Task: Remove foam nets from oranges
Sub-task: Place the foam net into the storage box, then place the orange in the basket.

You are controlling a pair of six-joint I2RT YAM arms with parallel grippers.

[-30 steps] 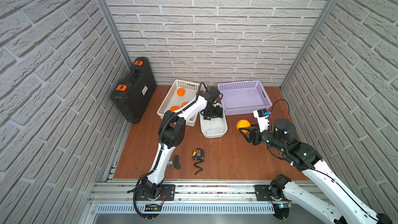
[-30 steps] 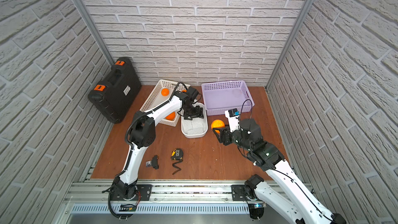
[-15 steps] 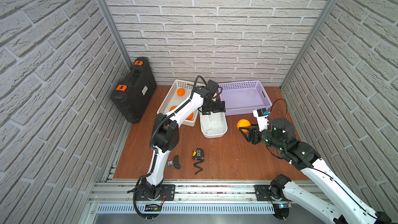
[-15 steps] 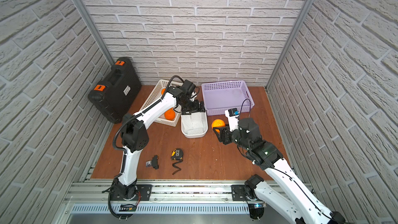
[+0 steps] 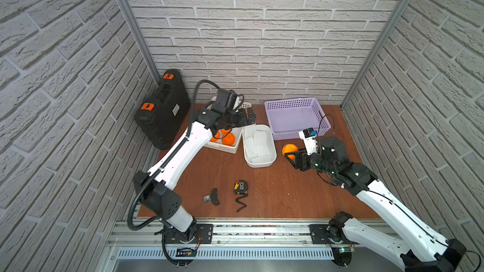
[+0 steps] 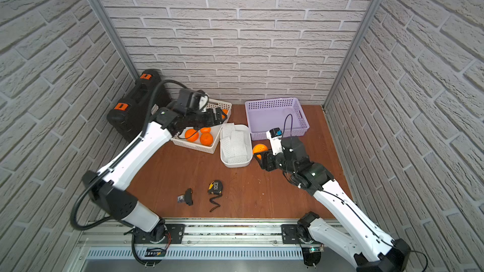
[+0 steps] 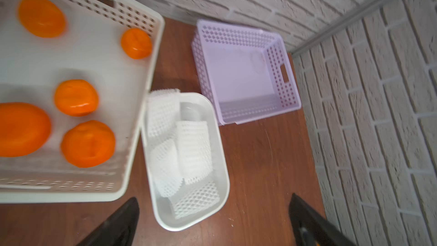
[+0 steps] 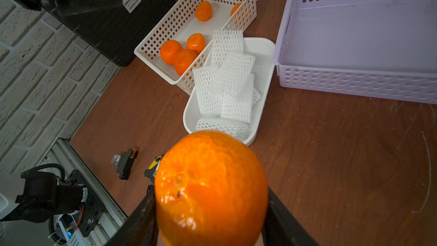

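Note:
My right gripper (image 8: 210,194) is shut on a bare orange (image 8: 210,185), held well above the table right of the white tub; both top views show this orange (image 5: 289,149) (image 6: 259,148). Several white foam nets (image 5: 258,142) (image 6: 234,143) (image 7: 179,143) (image 8: 227,84) lie piled in the tub (image 7: 224,173). Several more bare oranges (image 5: 227,139) (image 6: 205,138) (image 7: 87,143) (image 8: 170,52) sit in the white perforated basket (image 5: 225,149). My left gripper (image 5: 247,117) (image 7: 214,209) hovers open and empty above the far end of the tub and the basket's edge.
An empty purple basket (image 5: 296,102) (image 7: 236,34) stands at the back right. A black case (image 5: 162,108) leans at the back left. A tape measure (image 5: 241,187) and a small black clip (image 5: 213,197) lie near the front of the table.
My left gripper has lifted away from the white tub toward the back, and its jaws have widened. The right gripper has stayed put with the orange.

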